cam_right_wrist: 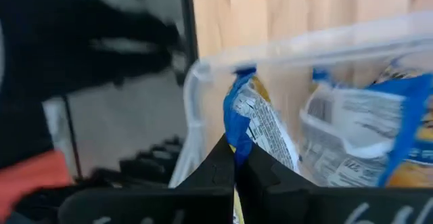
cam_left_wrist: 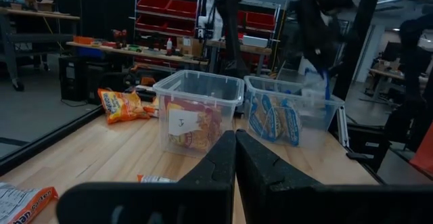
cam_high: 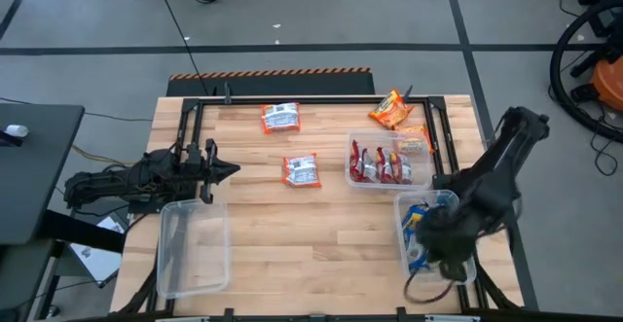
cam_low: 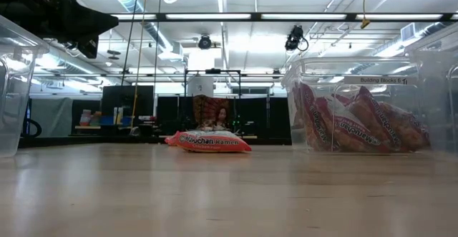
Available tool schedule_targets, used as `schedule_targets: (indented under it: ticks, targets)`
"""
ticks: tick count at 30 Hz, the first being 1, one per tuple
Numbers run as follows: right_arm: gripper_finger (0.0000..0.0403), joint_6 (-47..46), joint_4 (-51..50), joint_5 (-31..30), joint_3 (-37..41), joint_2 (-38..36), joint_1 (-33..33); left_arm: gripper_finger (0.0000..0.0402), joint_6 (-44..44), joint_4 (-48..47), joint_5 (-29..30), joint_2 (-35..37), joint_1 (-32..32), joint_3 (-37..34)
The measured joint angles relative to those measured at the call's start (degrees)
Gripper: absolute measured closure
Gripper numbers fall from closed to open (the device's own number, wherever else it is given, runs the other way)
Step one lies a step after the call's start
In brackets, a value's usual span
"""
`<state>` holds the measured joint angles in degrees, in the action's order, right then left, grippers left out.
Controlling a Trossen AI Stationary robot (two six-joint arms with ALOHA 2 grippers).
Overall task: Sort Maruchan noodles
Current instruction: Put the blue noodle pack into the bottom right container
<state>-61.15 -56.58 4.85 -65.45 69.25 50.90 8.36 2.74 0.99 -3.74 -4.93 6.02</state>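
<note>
The left arm lies low and stretched along the desk (cam_high: 292, 244), near its left edge; the left gripper (cam_high: 226, 169) points toward the desk's middle, jaws pressed together with nothing between them; the right arm bends down steeply over the desk's right front corner; the right gripper (cam_right_wrist: 234, 158) has its jaws pinched tight on a blue-and-yellow packet (cam_right_wrist: 252, 119).

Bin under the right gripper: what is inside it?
Blue-and-yellow noodle packets stand inside the clear bin. The right gripper, shut, is at one packet's edge. The arm hides the bin's floor from above.

Grey floor (cam_high: 321, 16), perhaps concrete.
</note>
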Motion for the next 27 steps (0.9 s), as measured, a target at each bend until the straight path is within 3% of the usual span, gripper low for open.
schedule_targets:
  ticks: [7, 10, 14, 19, 27]
  targets:
    - [0.0398, -8.68, 0.11, -22.13, 4.44, -11.25, 10.93, 0.0388, 0.0, 0.0, 0.0, 0.01, 0.01, 0.0]
    - [0.0398, -12.08, 3.23, -26.97, 8.43, -14.17, 15.73, 0.0388, 0.0, 0.0, 0.0, 0.01, 0.01, 0.0]
    - [0.0398, -15.49, 14.66, -32.91, 15.63, -15.54, 20.03, 0.0388, 0.0, 0.0, 0.0, 0.01, 0.0, 0.0]
    - [0.0398, -15.84, 30.26, -31.53, 20.38, -14.09, 20.93, 0.0388, 0.0, 0.0, 0.0, 0.0, 0.01, 0.0]
    - [0.0386, -24.02, 19.6, -25.32, 21.77, -10.01, 20.98, 0.0388, 0.0, 0.0, 0.0, 0.01, 0.0, 0.0]
